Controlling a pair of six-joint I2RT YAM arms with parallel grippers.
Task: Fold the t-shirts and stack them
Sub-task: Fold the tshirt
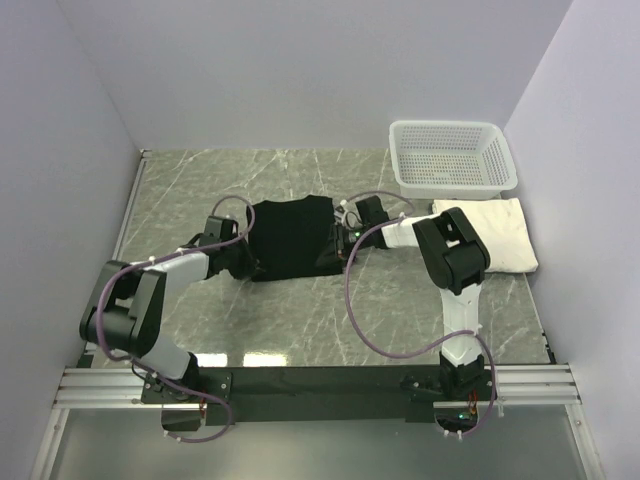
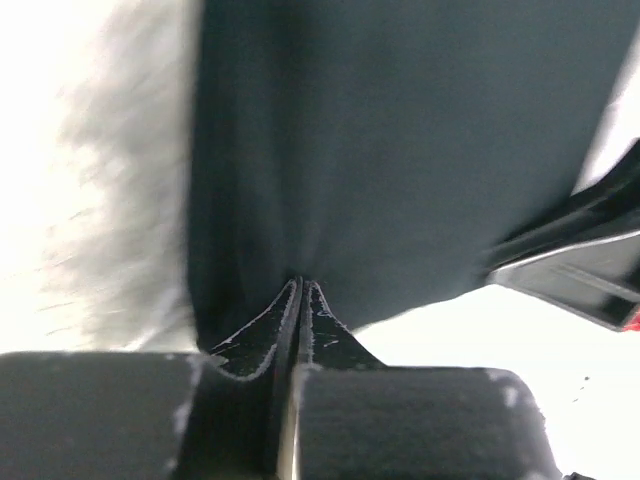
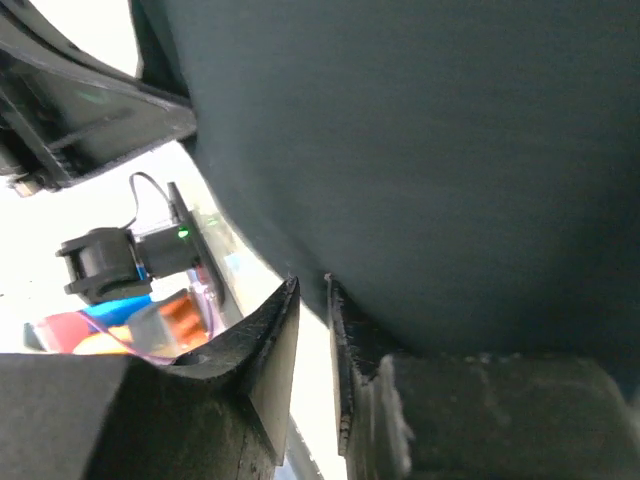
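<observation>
The black t-shirt lies folded in a rough square in the middle of the table. My left gripper is at its left edge. In the left wrist view the left gripper is shut, its tips pinching a pucker of the black t-shirt. My right gripper is at the shirt's right edge. There the right gripper has its jaws a narrow gap apart, with the hem of the black t-shirt at the tips. The cream-white t-shirt lies folded at the right.
A white mesh basket stands at the back right, just behind the cream-white shirt. The marble tabletop is walled in by white panels on three sides. The arm bases and their cables sit along the near rail.
</observation>
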